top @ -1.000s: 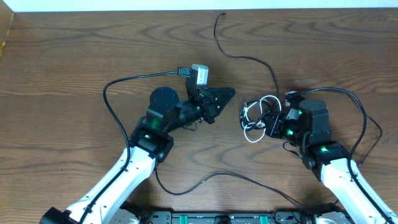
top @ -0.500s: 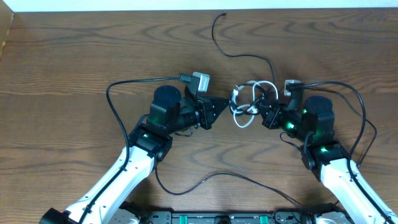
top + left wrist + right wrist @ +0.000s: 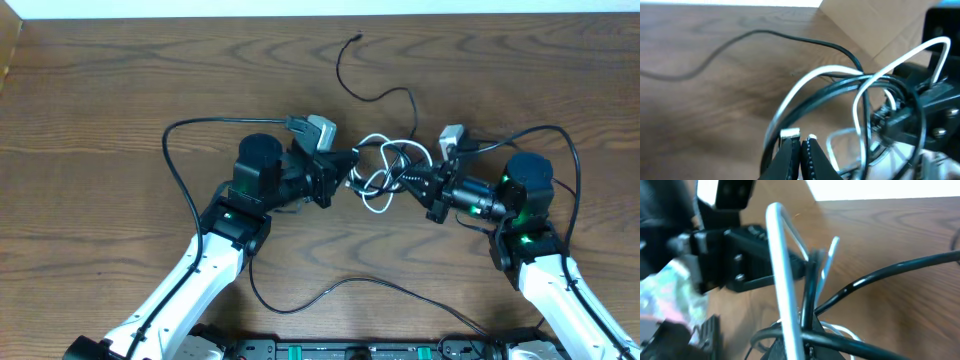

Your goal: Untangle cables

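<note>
Where they tangle, thin glossy cables (image 3: 383, 168) form loops.

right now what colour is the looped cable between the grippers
White cable; clearest in the overhead view.

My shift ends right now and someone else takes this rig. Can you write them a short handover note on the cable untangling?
Left gripper: jaws shut at the cables; whether a strand is pinched cannot be told.
Right gripper: jaws shut on the cables from the opposite side.
Cables: the white cable and black ones looped together between the grippers; one black one trails to a plug end near the table's far edge.
Done: nothing separated yet.
Left: pull the loops apart and lay each cable out alone.
</note>
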You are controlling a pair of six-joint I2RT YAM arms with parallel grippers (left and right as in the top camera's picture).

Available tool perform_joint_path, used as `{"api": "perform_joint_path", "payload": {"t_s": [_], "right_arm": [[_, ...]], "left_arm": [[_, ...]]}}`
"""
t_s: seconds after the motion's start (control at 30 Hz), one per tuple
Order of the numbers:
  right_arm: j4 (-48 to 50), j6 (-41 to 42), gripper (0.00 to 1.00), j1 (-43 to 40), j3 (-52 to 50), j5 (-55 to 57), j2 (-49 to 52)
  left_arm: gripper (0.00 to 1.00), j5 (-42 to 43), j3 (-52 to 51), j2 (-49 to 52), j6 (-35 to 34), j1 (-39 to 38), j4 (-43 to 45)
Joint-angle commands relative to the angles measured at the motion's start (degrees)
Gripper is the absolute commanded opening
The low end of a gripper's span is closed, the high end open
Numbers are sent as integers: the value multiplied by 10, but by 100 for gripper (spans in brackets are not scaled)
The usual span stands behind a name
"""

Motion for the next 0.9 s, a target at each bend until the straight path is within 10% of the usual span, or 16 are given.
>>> {"api": "perform_joint_path", "payload": {"t_s": [0.0, 0.3, 0.63, 0.7, 0.8, 0.87], "right_arm": [[-8, -47, 2, -2, 3, -58, -3], [-25, -79, 1, 9, 3, -61, -3], [-21, -116, 1, 14, 3, -102, -3], [-21, -116, 1, 14, 3, -102, -3], [-21, -115, 1, 15, 3, -104, -3], [-21, -115, 1, 15, 3, -103, -3]], "left_arm": [[15, -1, 10, -8, 96, 1, 5], [64, -1, 10, -8, 96, 1, 3], [72, -3, 10, -8, 147, 1, -21], [67, -3, 10, -8, 152, 1, -21], [15, 1, 10, -8, 152, 1, -26], [8, 15, 10, -8, 152, 1, -27]]}}
